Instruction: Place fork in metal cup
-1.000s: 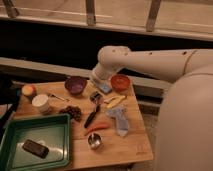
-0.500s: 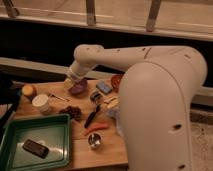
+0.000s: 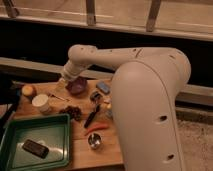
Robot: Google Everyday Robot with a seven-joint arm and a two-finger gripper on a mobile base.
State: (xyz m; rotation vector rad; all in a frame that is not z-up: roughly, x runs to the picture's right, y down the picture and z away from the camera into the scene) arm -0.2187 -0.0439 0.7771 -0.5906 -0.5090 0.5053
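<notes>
A: Entry: any text, label, brand or number legible on the items?

B: None readable. The dark block in the green tray, at 7 o'clock of the view, may carry print, but I cannot tell.

A: Gripper?

B: The gripper shows no lettering. It is held well up, fingers apart, just beside the purple bowl at the bowl's 9 o'clock.
</notes>
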